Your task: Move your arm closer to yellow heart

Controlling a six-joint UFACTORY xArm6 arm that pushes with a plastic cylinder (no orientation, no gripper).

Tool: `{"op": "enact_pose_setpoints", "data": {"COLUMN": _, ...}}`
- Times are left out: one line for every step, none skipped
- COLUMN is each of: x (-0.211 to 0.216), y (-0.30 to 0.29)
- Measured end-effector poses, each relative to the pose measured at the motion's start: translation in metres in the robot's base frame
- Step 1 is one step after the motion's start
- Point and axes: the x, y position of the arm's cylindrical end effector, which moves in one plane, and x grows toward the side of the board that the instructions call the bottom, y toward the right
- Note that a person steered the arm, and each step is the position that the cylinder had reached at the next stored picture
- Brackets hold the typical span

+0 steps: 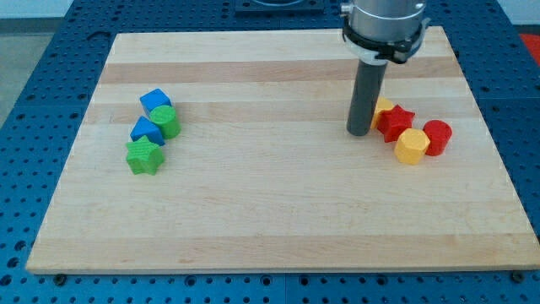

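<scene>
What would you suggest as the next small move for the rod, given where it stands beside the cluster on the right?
Probably only a very slight nudge toward the view's right. My tip already stands right beside the yellow block, presumably the heart, which peeks out behind the rod above the red star. Going further would likely push the cluster, including the yellow hexagon and red cylinder.

A lab bench: wooden board [278,194] on a blue perforated table [34,93] beneath a robot arm [384,25].
</scene>
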Motion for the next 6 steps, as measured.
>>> {"op": "enact_pose_setpoints", "data": {"x": 0.012, "y": 0.026}}
{"op": "enact_pose_setpoints", "data": {"x": 0.012, "y": 0.026}}
{"op": "enact_pose_setpoints", "data": {"x": 0.012, "y": 0.02}}
{"op": "enact_pose_setpoints", "data": {"x": 0.012, "y": -0.027}}
{"op": "enact_pose_setpoints", "data": {"x": -0.017, "y": -0.051}}
{"op": "enact_pose_setpoints", "data": {"x": -0.051, "y": -0.05}}
